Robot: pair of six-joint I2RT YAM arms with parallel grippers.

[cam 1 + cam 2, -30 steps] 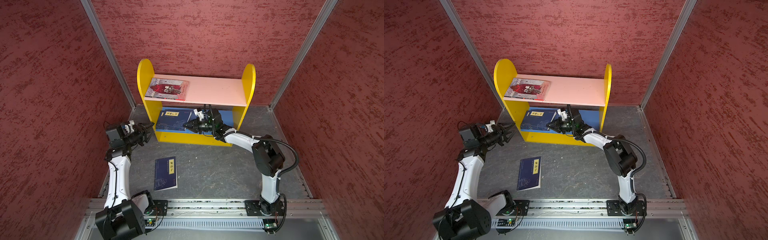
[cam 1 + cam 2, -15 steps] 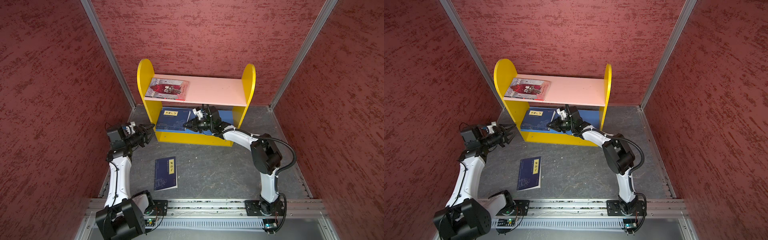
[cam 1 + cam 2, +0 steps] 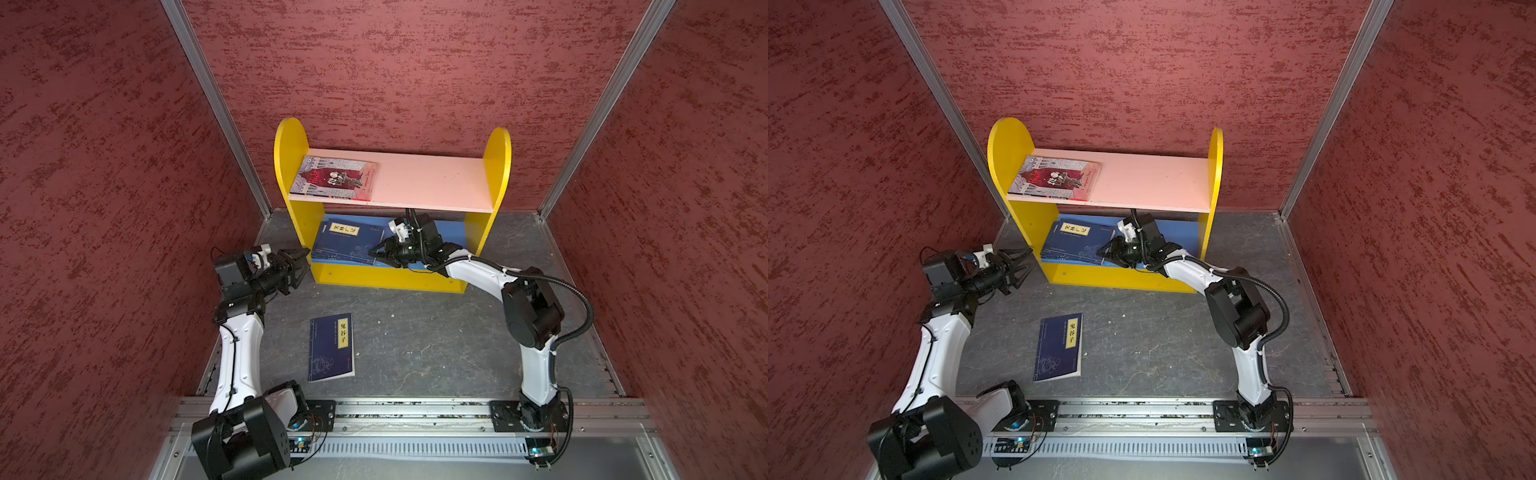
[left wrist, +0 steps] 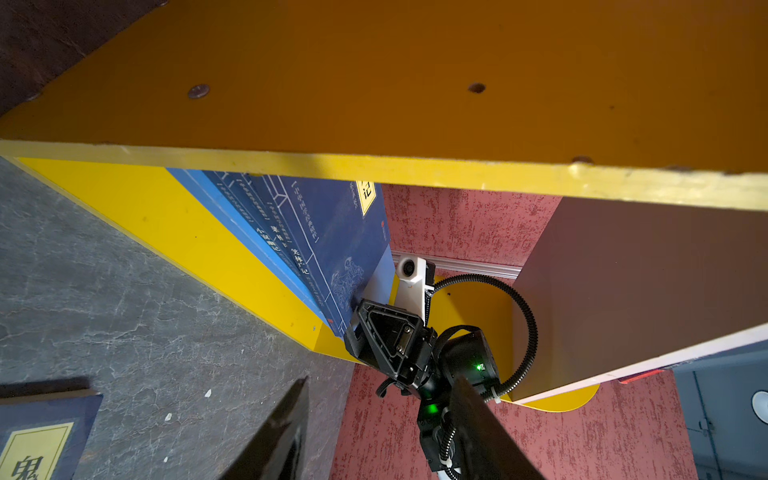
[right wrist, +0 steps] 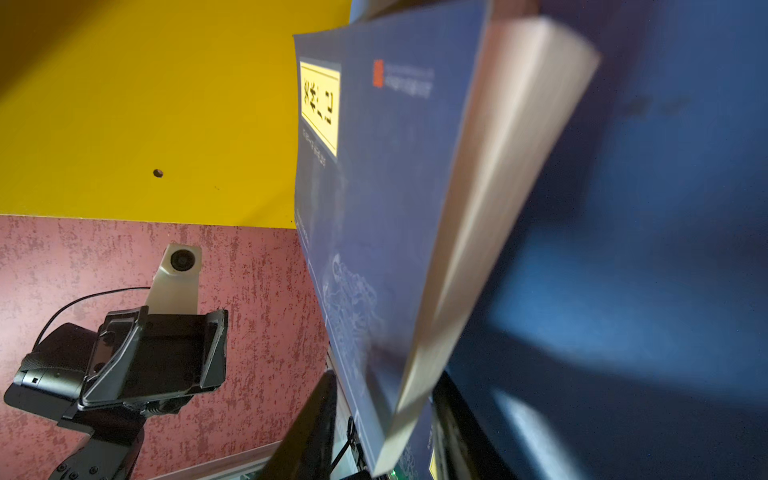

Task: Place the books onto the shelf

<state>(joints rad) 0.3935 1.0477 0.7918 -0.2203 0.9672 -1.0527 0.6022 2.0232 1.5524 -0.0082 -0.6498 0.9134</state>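
On the lower blue board (image 3: 453, 237) of the yellow-sided shelf (image 3: 291, 166), a stack of navy books (image 3: 345, 245) lies flat at the left end, with the yellow title label of the top one facing up. The left wrist view shows three of them layered (image 4: 291, 232). The right end effector (image 3: 376, 255) reaches under the pink upper board (image 3: 432, 183) to the stack's near right corner. In the right wrist view its fingers (image 5: 316, 419) stand on either side of the top book's corner (image 5: 395, 291), parted a little wider than the book, with a thin gap showing beside the cover. That view is blurred there.

A red-and-grey book (image 3: 334, 179) lies flat on the left half of the pink board. One more navy book (image 3: 331, 347) lies face up on the grey surface (image 3: 415, 345), in front of the shelf and between the two arms.

The left end effector (image 3: 306, 261) hovers just beside the shelf's left panel, pointing toward it, its jaws spread moderately with nothing between them.
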